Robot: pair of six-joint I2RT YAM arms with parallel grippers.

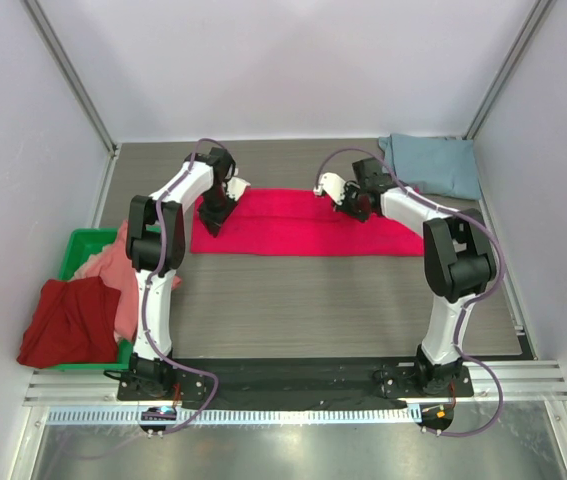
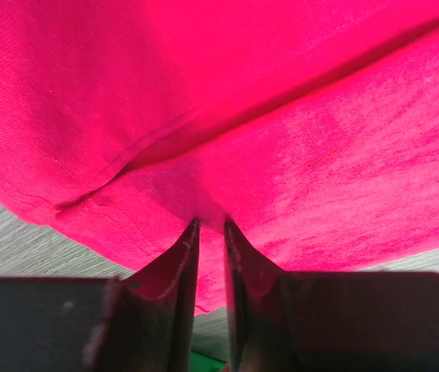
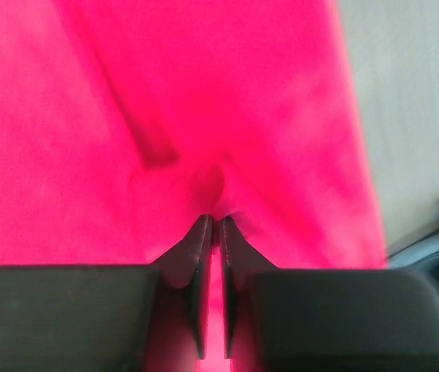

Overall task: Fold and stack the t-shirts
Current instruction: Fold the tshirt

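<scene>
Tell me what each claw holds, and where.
Neither holds anything yet; both are just over the crimson-pink t-shirt: left claw at its left end, right claw near its far edge.

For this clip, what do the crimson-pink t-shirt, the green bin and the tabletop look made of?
Crimson-pink t-shirt: soft matte knit cloth, likely cotton jersey; fine knit grain, stitched hem and folds show close up. Green bin: apparently rigid plastic, smooth, uniform colour, moulded rim. Tabletop: grey wood-grain streaks, probably laminate, matte.

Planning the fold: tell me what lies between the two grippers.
The bright crimson-pink cloth t-shirt, lying flat, spans from left gripper to right gripper, as the top external view shows.
</scene>
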